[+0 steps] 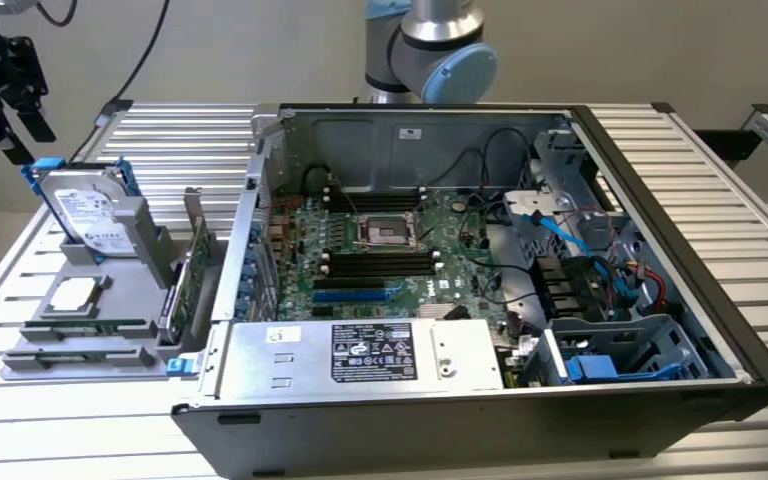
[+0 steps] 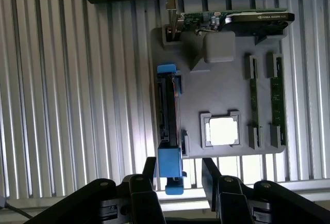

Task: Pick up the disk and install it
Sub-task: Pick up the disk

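The claw (image 2: pixel 180 176) has its two black fingers (image 2: pixel 146 182) spread apart, gripping nothing. In the wrist view it looks straight down on the disk (image 2: pixel 167 115), seen edge-on as a dark strip with blue ends. One blue end lies in the gap between the fingers, and I cannot tell whether it touches either.

In the exterior view the claw (image 1: pixel 4 130) hangs just above the disk (image 1: pixel 91 215), towards the exterior view's left. The disk stands upright in a slot of a grey tray (image 1: pixel 37 365). This view shows its silver face and white label, but the print is too small to read.

The wrist view shows the tray (image 2: pixel 227 90) laid out flat. A silver chip (image 2: pixel 223 130) sits in a square pocket near the disk, two green memory sticks (image 2: pixel 277 105) lie beyond it, and a graphics card (image 2: pixel 242 18) carries lettering that appears to read NVIDIA.

The tray rests on a slatted metal tabletop (image 1: pixel 64 430). Beside it, on the exterior view's right, is an open computer case (image 1: pixel 704 300) with its green circuit board (image 1: pixel 384 250) showing. A black-and-white sticker (image 1: pixel 371 352) on its power box has writing too fine to read.
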You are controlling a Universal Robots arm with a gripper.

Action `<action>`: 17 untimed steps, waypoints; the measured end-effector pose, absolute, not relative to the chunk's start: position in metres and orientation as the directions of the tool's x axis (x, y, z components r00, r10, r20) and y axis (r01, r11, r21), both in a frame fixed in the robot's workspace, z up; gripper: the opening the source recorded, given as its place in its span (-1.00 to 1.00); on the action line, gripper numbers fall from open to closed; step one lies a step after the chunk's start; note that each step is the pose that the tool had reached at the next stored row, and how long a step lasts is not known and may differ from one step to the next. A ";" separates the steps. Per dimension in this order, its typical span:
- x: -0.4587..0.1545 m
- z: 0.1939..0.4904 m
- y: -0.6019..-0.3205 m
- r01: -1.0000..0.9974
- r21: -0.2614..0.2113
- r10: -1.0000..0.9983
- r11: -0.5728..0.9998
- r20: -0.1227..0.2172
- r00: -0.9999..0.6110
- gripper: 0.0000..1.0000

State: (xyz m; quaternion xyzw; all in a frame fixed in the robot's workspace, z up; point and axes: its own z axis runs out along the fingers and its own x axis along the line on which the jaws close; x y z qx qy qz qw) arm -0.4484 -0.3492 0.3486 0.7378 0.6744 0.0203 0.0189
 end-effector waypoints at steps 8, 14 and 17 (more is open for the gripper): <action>-0.448 0.340 -0.349 0.994 0.053 0.996 -0.090 0.016 0.090 -0.04; -0.448 0.339 -0.349 0.995 0.042 0.995 -0.092 0.045 0.090 -0.04; -0.448 0.338 -0.349 0.995 0.040 0.995 -0.091 0.046 0.089 -0.04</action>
